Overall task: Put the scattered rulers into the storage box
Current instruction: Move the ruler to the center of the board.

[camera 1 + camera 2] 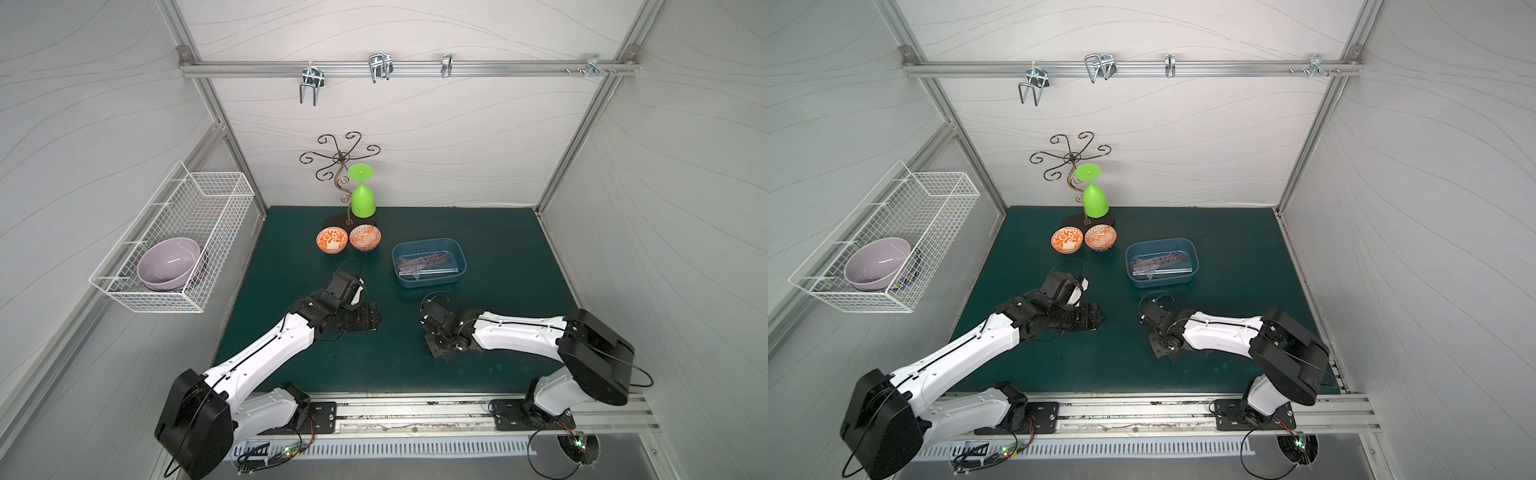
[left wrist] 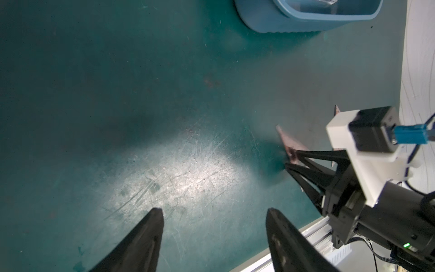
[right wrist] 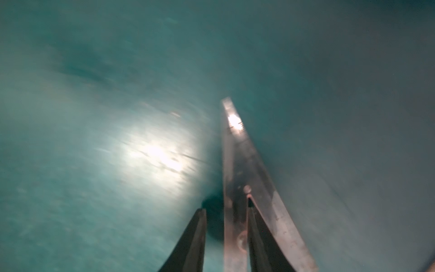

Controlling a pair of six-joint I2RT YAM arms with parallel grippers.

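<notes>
The blue storage box [image 1: 432, 283] [image 1: 1162, 285] [image 2: 282, 22] sits right of centre on the green mat, with several clear rulers [image 1: 424, 262] [image 1: 1163, 262] lying inside. My right gripper [image 1: 439, 353] [image 3: 226, 206] is low over the mat in front of the box. One side strip of a clear triangle ruler [image 3: 235, 153] [image 2: 286, 141] lies between its jaws. That strip rests against one finger, and a gap shows to the other. My left gripper [image 1: 370, 316] [image 2: 214, 212] is open and empty over bare mat to the left.
Two orange patterned bowls [image 1: 332, 240] [image 1: 365, 237] stand behind the left arm. An upturned green goblet [image 1: 363, 199] sits by a wire stand at the back. A white wire basket [image 1: 216, 195] on the left wall holds a purple bowl [image 1: 168, 262]. A metal rail [image 1: 415, 409] runs along the front edge.
</notes>
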